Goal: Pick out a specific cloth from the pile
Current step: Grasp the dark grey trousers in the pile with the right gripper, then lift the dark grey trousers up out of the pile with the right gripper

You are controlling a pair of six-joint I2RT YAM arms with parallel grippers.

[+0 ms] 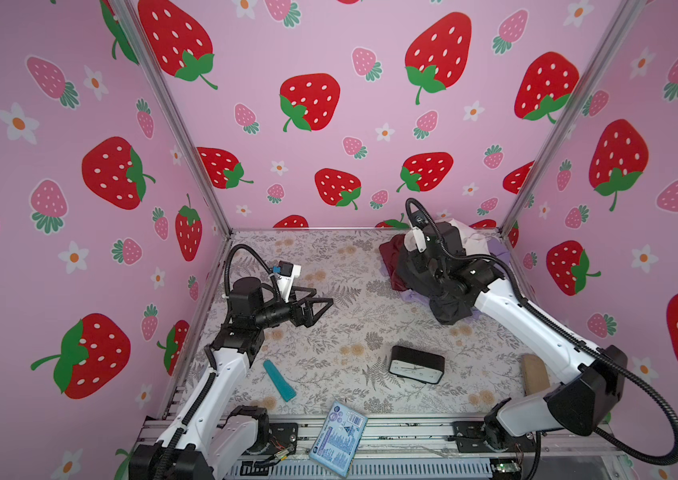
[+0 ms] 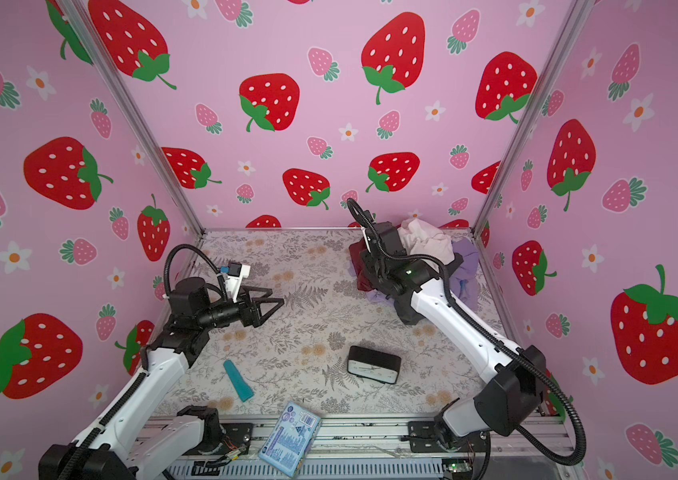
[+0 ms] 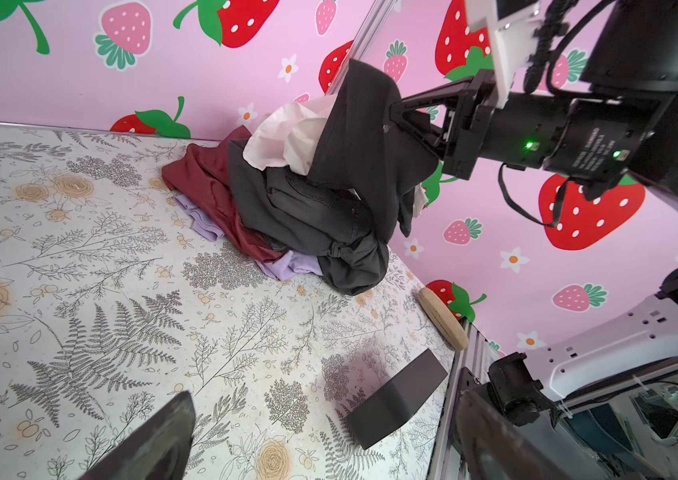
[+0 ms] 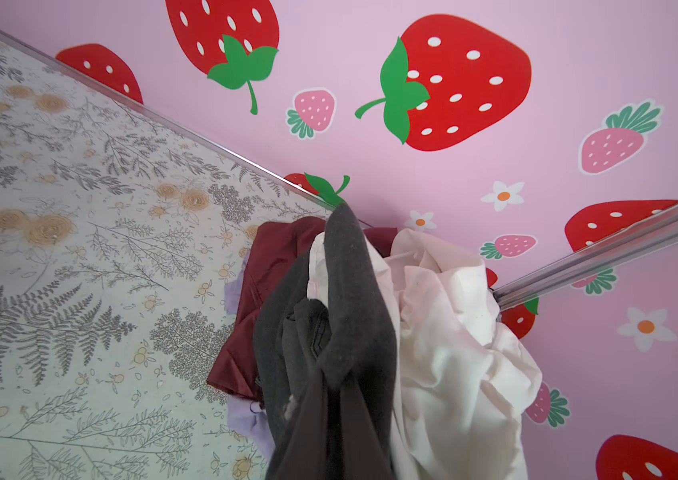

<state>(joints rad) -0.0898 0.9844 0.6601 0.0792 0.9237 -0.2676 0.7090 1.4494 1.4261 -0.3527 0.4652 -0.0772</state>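
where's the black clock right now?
In both top views the black clock lies on the table, right of centre and toward the front, nearer the camera than the pile, with the teal bar off to its left.

No legible text; print on blue packet (image 1: pixel 338 440) too small.

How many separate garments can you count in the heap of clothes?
4. Dark cloth, raised at one end and draped down the front; white shirt on top; maroon piece spread beside them; lavender garment peeking out underneath. Others may be hidden.
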